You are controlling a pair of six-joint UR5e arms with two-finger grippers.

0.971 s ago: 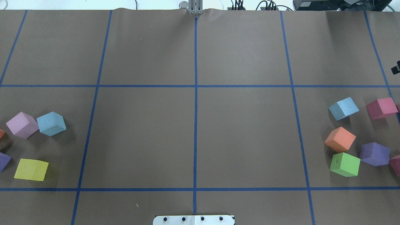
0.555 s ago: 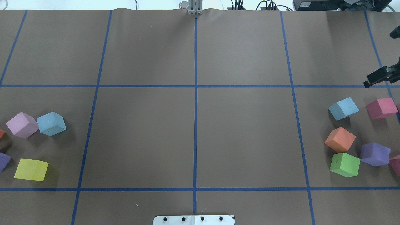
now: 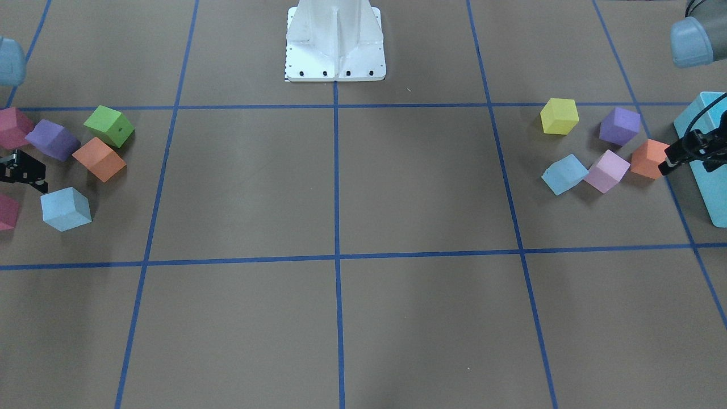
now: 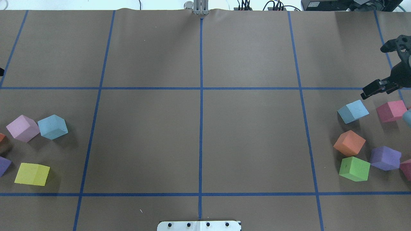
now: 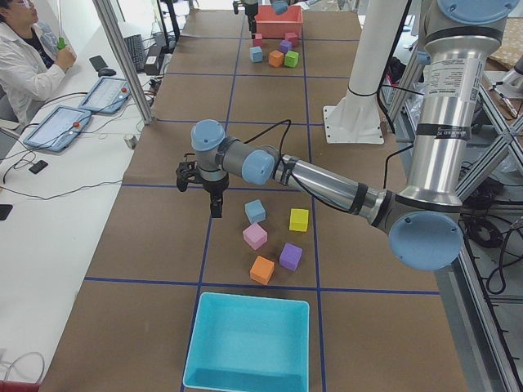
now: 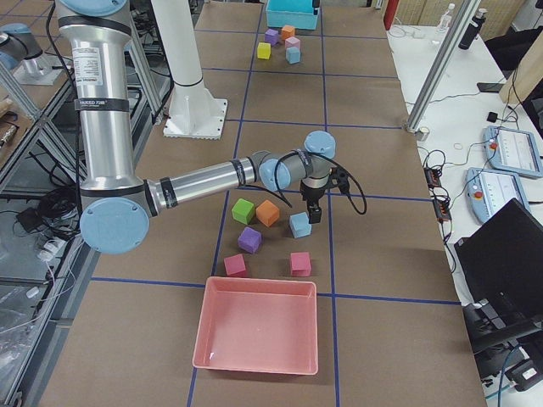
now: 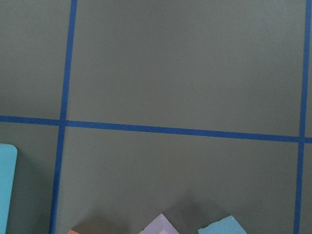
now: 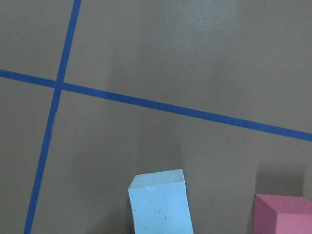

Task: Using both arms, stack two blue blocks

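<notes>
where the table meets the robot, the white base mount [image 4: 199, 225] sits nearest.

right side, near to far: green cube [image 4: 354, 169] beside a purple cube [image 4: 385, 158], then orange cube [image 4: 349, 143], then the right blue block [image 4: 353, 111] flat on the table. pink cube [image 4: 391, 111] is level with it, a gap between. nothing leans on this block. right gripper [image 4: 374, 71] hangs just beyond it, fingers spread wide. the nearer fingertip is close to the block's far corner, not touching; the block lies outside the gap between the fingers.

left side, near to far: yellow cube [image 4: 32, 174], then the left blue block [image 4: 52, 127] with a lilac cube [image 4: 23, 128] against its outer face, crowding that side. left gripper [image 5: 199, 194] hovers farther out over the table, fingers looking apart in the left side view. the block lies nearer the robot than both fingers, clear of them.
</notes>
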